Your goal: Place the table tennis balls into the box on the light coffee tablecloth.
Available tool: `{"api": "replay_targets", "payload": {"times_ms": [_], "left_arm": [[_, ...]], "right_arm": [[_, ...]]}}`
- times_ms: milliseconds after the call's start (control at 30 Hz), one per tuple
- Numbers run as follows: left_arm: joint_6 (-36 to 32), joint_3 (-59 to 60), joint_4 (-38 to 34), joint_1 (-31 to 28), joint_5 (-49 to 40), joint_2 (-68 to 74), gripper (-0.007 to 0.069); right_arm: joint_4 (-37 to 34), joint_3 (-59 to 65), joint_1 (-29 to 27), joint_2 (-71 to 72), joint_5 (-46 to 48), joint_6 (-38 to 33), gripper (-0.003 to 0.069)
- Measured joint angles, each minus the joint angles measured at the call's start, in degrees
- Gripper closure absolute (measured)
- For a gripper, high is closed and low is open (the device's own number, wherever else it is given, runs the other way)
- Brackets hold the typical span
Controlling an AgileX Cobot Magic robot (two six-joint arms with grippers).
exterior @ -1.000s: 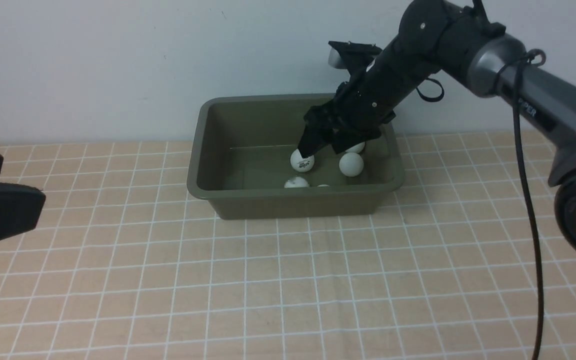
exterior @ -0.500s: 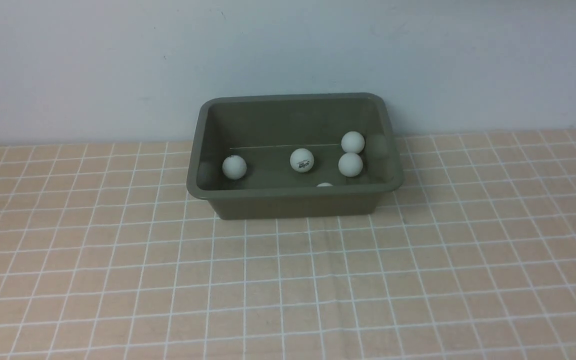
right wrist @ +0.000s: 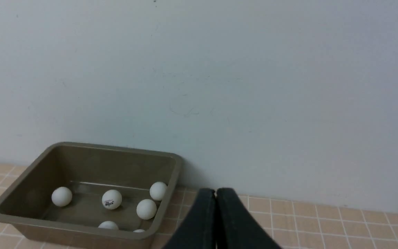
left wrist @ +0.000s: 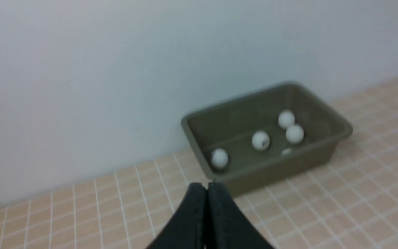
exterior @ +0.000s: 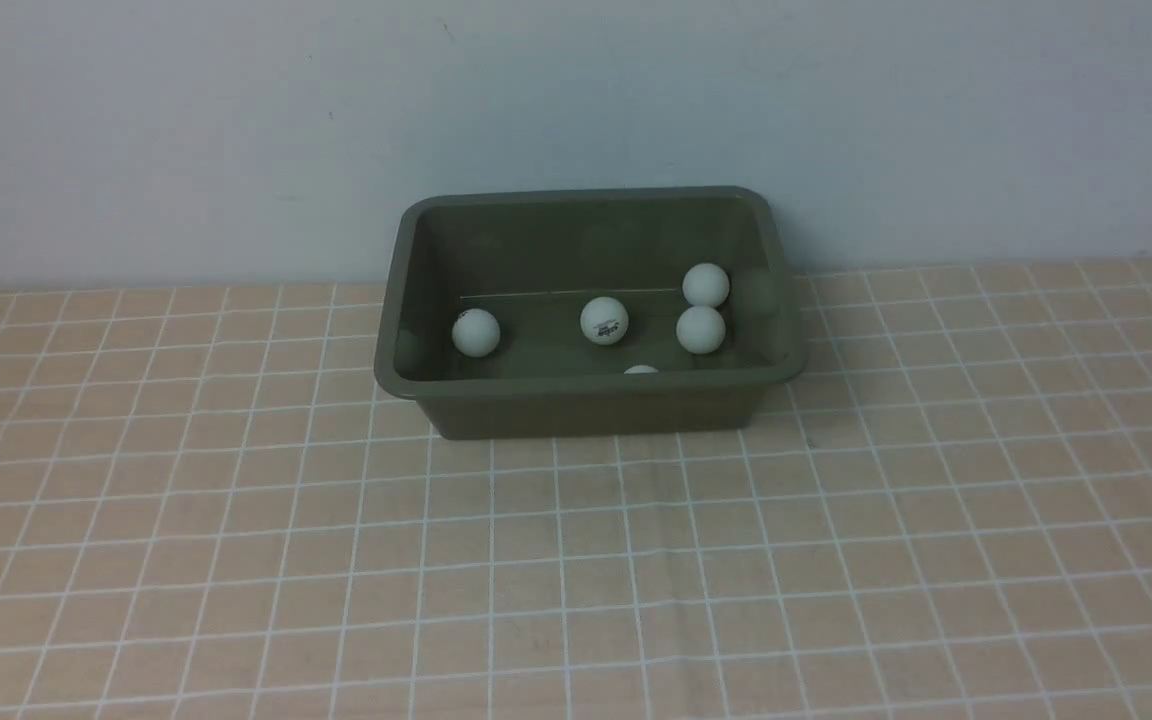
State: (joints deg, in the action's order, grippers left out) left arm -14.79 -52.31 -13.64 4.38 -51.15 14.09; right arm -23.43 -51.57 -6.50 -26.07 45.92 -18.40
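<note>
Front view: the box (exterior: 588,312) sits on the light coffee tablecloth (exterior: 576,560) against the wall, and the table tennis balls (exterior: 604,321) lie loose on its floor, kept in by its sloping walls; no ball shows on the cloth outside the box

Left wrist view: the left gripper (left wrist: 207,188) is pinched together, empty, well apart from the box, likely pulled clear

Right wrist view: the right gripper (right wrist: 216,195) is likewise closed on nothing beside the box; six balls show inside, so the job looks done
</note>
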Motion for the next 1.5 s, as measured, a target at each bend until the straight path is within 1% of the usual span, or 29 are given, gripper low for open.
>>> {"api": "replay_targets", "payload": {"times_ms": [67, 167, 267, 333, 467, 733, 833, 933, 967, 1033, 1067, 1100, 1167, 1300, 1500], "left_arm": [[1.7, 4.4, -0.4, 0.0, 4.6, -3.5, 0.0693], [4.3, 10.5, -0.5, 0.0, 8.1, -7.4, 0.0693], [5.8, 15.2, -0.6, 0.0, 10.2, -9.9, 0.0693], [7.5, 20.0, -1.0, 0.0, 14.8, -13.3, 0.0692], [10.0, 24.4, -1.0, 0.0, 19.2, -15.1, 0.069], [10.4, 30.2, -0.6, 0.0, 22.3, -15.1, 0.069], [10.3, 32.5, 1.3, 0.0, 25.0, -15.1, 0.069], [10.4, 37.1, 3.8, 0.0, 30.7, -15.1, 0.069], [10.4, 38.0, 3.9, 0.0, 32.3, -15.1, 0.069], [10.4, 41.4, 4.4, 0.0, 38.5, -15.1, 0.069], [10.4, 41.6, 4.4, 0.0, 39.1, -15.1, 0.069], [10.1, 43.2, 4.5, 0.0, 43.2, -15.1, 0.069], [10.1, 44.2, 4.5, 0.0, 45.7, -15.1, 0.069], [10.1, 44.3, 4.4, 0.0, 47.2, -15.1, 0.0689], [10.1, 44.3, 4.4, 0.0, 47.3, -15.1, 0.0689]], "right_arm": [[0.8, 6.7, 0.0, 7.2, -0.8, 0.4, 0.0678], [2.4, 11.6, 0.0, 13.5, -0.2, 0.8, 0.0678], [4.0, 14.0, 0.0, 16.3, 0.1, 2.1, 0.0678], [5.8, 15.5, 0.0, 17.2, 0.1, 3.1, 0.0678], [8.1, 18.1, 0.0, 17.3, -0.5, 3.0, 0.0678], [8.5, 26.7, 0.0, 17.2, -4.1, 1.0, 0.0678], [8.5, 28.8, 0.0, 17.0, -7.8, 0.7, 0.0678], [8.8, 31.4, 0.0, 17.0, -12.6, 0.7, 0.0678], [8.8, 32.0, 0.0, 17.0, -13.2, 0.7, 0.0678], [9.0, 34.1, 0.0, 17.0, -15.9, 0.7, 0.0678], [9.0, 34.3, 0.0, 17.0, -16.1, 0.7, 0.0678], [9.7, 35.1, 0.0, 17.0, -17.5, 0.6, 0.0678], [10.5, 35.3, 0.0, 17.0, -18.6, 0.6, 0.0678], [10.7, 35.3, 0.0, 17.0, -20.1, 0.6, 0.0678], [10.4, 35.3, 0.0, 17.0, -20.2, 0.6, 0.0678]]}}
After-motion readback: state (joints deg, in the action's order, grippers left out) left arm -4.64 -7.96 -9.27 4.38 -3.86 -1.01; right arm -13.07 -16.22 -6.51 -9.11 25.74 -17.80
